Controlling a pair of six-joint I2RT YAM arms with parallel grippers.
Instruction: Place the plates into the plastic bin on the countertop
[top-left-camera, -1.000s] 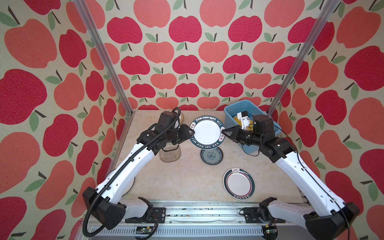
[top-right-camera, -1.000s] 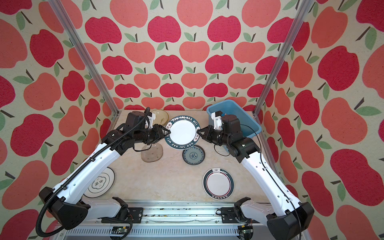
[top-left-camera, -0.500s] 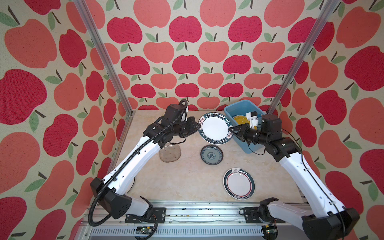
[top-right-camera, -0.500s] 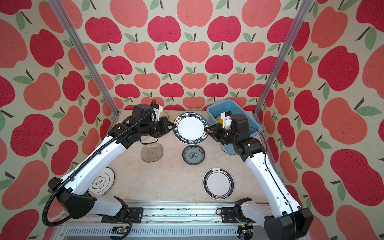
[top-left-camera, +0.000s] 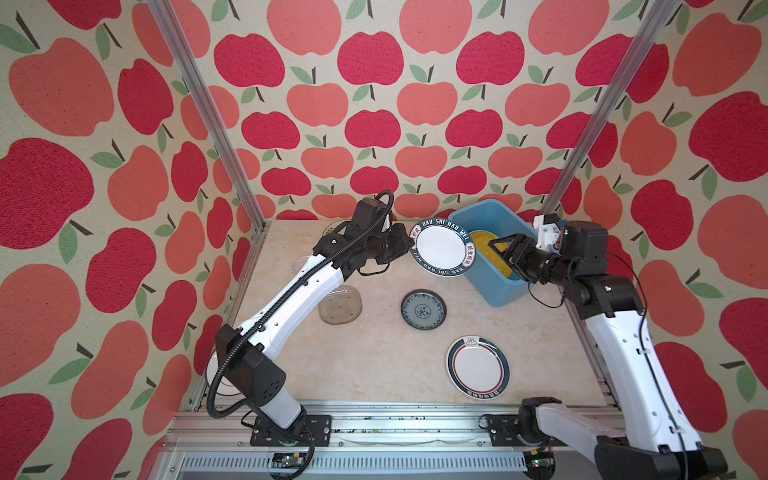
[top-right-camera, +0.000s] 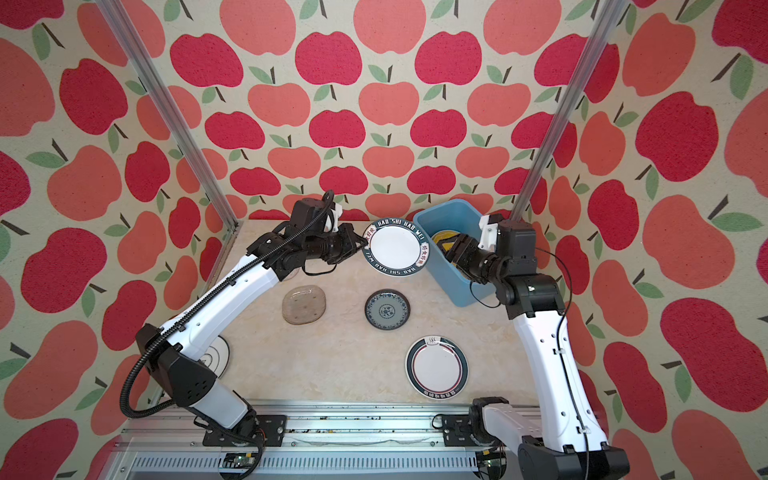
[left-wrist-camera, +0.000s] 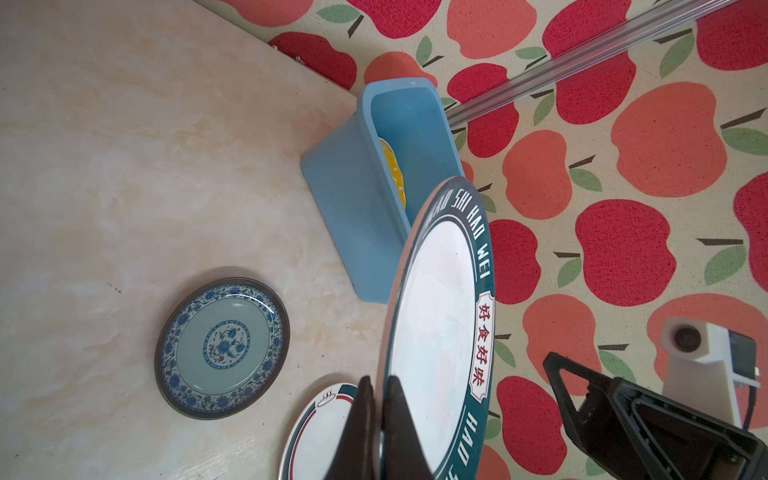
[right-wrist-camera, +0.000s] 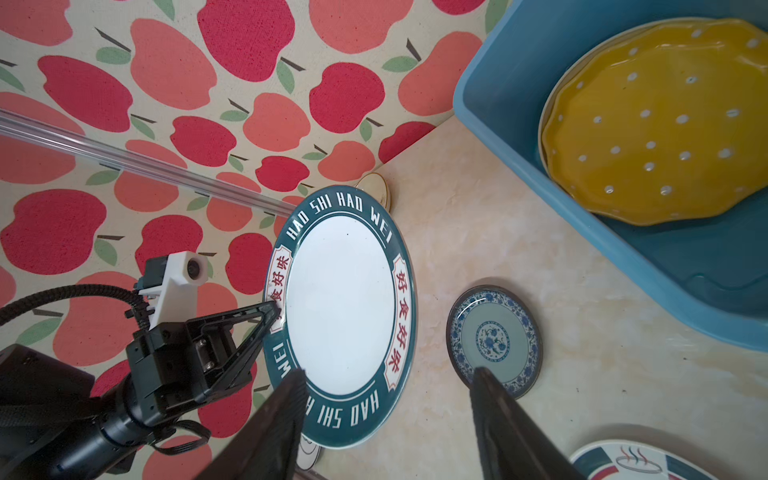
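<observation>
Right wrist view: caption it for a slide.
Left gripper pinches the dark-rimmed plate near the plastic bin; right gripper open.

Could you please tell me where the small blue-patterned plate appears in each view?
In a top view: plate lies central, below-left of the bin.
In a top view: plate, same place by the bin.
Left wrist: plate lies flat, apart from the bin.
Right wrist: plate lies flat, near the bin.
Shared landmark: the bin.
</observation>
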